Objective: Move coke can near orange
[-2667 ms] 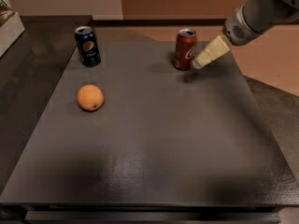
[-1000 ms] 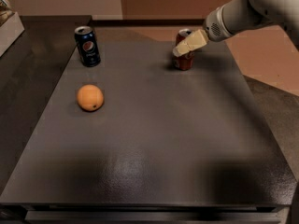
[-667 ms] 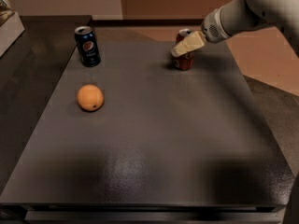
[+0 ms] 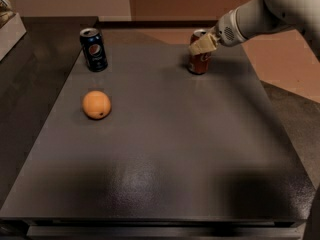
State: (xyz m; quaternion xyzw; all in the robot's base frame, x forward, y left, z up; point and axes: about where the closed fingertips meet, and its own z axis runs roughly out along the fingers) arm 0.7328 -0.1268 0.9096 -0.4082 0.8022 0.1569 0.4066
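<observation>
The coke can is red with white script and stands upright at the back right of the dark grey table. My gripper reaches in from the upper right on a white arm and sits against the can's upper part, covering part of its top. The orange lies on the left side of the table, far to the left of the can and nearer the front.
A dark blue Pepsi can stands upright at the back left, behind the orange. A pale box sits off the table's left edge. Tan floor lies beyond the table's right edge.
My gripper has moved from the can's right side up and left to its upper part. The can, the orange and the Pepsi can have not moved.
</observation>
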